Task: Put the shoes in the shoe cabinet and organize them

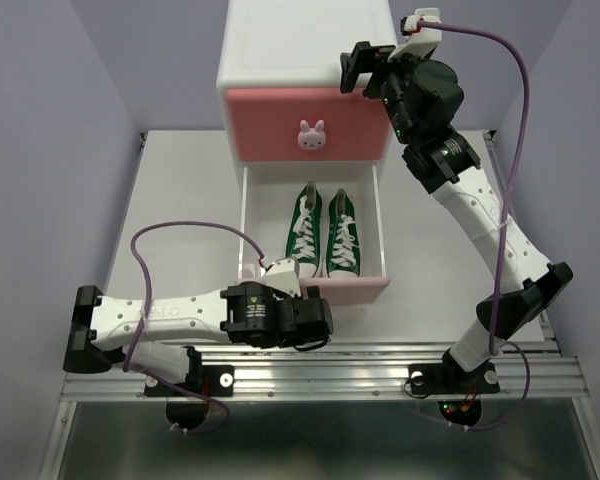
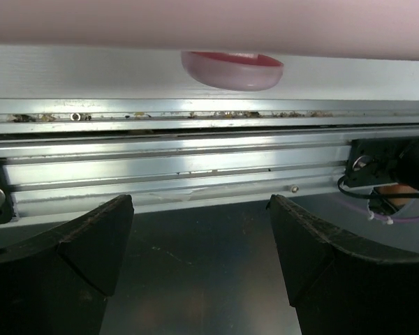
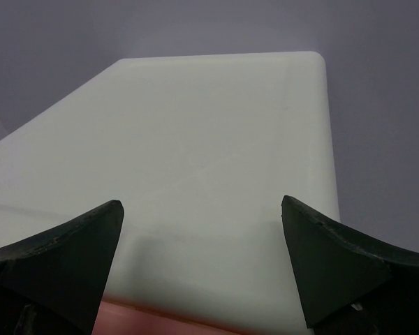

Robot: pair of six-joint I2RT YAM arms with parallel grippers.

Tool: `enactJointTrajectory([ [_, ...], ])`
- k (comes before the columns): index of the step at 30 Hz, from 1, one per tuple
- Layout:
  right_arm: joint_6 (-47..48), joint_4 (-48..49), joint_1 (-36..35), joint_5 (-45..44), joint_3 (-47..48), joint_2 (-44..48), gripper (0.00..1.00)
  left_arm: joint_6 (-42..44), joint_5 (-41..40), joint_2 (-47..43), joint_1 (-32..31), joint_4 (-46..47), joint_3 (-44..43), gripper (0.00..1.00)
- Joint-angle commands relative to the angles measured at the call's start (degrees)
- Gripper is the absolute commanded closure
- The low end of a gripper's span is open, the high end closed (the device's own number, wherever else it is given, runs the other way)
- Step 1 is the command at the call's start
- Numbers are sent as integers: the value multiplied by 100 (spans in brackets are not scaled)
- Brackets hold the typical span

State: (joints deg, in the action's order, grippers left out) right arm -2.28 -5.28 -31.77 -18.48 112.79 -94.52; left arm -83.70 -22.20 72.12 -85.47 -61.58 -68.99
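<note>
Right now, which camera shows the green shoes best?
Top external: both green shoes lie side by side in the open lower drawer. Left wrist shows just rail and drawer front, right wrist the cabinet top; no shoes.

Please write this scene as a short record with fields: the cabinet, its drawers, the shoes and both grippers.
cabinet: white shoe cabinet, at the far side of the table
upper drawer: closed
lower drawer: pulled out
green shoes: one pair, side by side in the lower drawer
red shoes: not in view
left gripper: open, empty, by the lower drawer's front
right gripper: open, empty, above the cabinet top
</note>
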Motion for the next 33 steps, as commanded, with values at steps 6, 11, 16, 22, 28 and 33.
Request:
enactJointTrajectory([
  [6, -98, -1037, 4, -51, -354, -242, 0, -621, -488, 663, -66, 550, 359, 10],
  [11, 9, -1037, 4, -103, -521, -84, 0, -1367, -768, 550, -57, 331, 676, 9],
  [16, 26, -1037, 4, -147, -714, 56, 0, -1728, -1225, 584, -49, 15, 659, 10],
  [22, 61, -1045, 4, -182, -838, 83, 0, -1702, -2077, 1250, -49, -265, 98, 12],
  [28, 97, -1080, 4, -147, -890, 65, 0, -1562, -2526, 1937, -40, -275, -457, 17],
  [33, 26, -1186, 4, -94, -908, 83, 0, -2227, -2684, 1491, 39, -267, -54, 23],
])
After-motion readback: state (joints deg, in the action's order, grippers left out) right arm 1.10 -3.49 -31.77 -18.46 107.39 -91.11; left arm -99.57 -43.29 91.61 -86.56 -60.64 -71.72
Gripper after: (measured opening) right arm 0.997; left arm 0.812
